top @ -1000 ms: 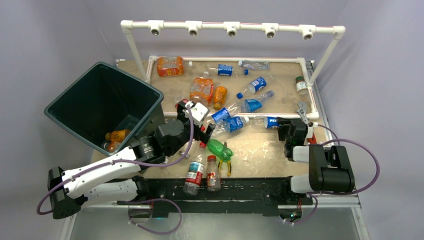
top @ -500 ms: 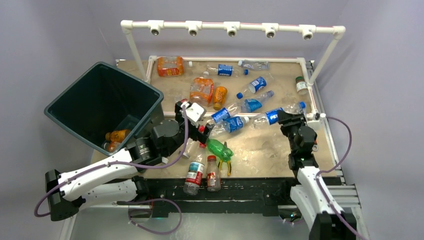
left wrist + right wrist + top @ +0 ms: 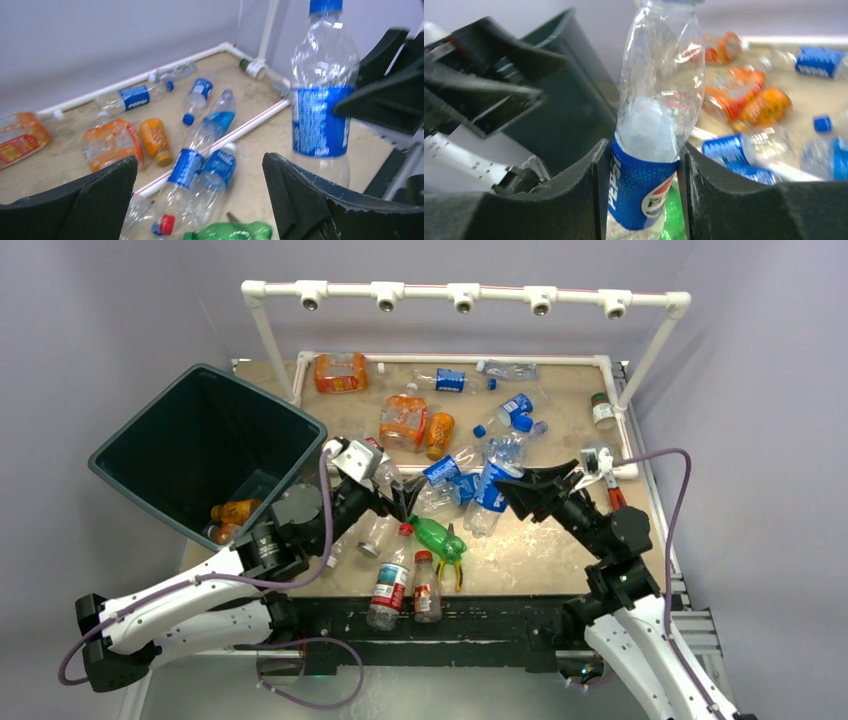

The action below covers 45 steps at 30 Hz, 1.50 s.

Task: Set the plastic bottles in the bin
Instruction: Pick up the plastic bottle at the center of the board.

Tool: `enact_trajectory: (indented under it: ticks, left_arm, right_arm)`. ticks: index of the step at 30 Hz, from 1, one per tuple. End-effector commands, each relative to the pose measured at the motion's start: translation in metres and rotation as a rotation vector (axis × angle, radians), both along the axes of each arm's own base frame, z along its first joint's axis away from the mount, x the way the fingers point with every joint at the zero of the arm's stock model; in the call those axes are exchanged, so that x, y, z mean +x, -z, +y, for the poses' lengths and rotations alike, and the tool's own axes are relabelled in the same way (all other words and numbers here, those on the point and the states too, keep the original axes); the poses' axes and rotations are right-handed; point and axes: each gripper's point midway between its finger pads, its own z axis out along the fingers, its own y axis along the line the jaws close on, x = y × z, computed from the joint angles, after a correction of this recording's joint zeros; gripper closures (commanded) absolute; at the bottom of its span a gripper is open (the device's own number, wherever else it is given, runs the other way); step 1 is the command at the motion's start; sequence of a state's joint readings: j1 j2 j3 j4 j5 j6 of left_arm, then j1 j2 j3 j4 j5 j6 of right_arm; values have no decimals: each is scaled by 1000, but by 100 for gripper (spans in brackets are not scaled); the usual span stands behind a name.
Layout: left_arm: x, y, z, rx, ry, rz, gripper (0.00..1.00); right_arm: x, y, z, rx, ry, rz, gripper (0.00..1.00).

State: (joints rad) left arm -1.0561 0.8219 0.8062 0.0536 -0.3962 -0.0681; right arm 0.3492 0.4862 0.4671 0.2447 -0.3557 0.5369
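Right pincer (image 3: 642,150): clamped on one Pepsi bottle (image 3: 659,85) at the label. The bottle is upright, cap up, clear of the table (image 3: 530,545).
Left pincer (image 3: 403,502): jaws spread wide with nothing between them, just left of the held bottle and facing it.

Step in hand: carrying a picked bottle. It looks set up for a hand-over.
Next move, as judged: bring the bottle between the spread jaws, let them close on it clear of the right fingers, then release. The bin (image 3: 200,435) stands well left of both pincers, on the left arm's side. A direct drop from the right seems out of reach.

Count:
- Held: 1.
- Orange bottles (image 3: 236,510) in the bin: 2 seen, more may be hidden.
- Loose bottles (image 3: 403,420) beyond the pincers: about 10. They overlap, so the figure is approximate.
- Nearer than the pincers: 2 clear bottles (image 3: 378,532), 1 green bottle (image 3: 437,537), 2 red-labelled bottles (image 3: 390,585).
- Pliers (image 3: 455,570): 2, one touching the green bottle.
- Bin: 1.
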Motion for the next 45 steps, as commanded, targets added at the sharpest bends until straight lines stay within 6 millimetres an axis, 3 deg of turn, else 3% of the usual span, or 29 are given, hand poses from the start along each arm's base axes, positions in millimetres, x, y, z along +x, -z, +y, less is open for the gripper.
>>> enact_trajectory:
  ticks: [1,6,9,13,19,23,38,42,45]
  left_arm:
    - [-18,-88,-14,-258,129,-78,5]
    - [-56,-129,-56,-305,429,-95,1]
    - [-71,-137,-83,-296,579,-62,1]
    - [-60,-129,-115,-257,602,42,1]
    - [-48,-117,-146,-200,596,161,1]
    - [-42,-115,-154,-172,562,200,3]
    - [-32,-98,-162,-109,508,263,39]
    - [-30,-94,-165,-92,502,270,41]
    - [-29,-91,-166,-85,502,275,49]
  right_arm:
    - [-46,-23,24,-96,-221,-178,66]
    - [-72,-29,39,-89,-360,-222,67]
    - [-80,-34,42,-85,-388,-243,68]
    - [-82,-36,40,-85,-374,-252,69]
    - [-80,-35,34,-89,-329,-243,70]
    - [-78,-36,32,-92,-314,-244,71]
    - [-79,-34,33,-94,-318,-239,72]
    - [-79,-34,33,-94,-321,-240,72]
    - [-80,-34,33,-95,-324,-241,72]
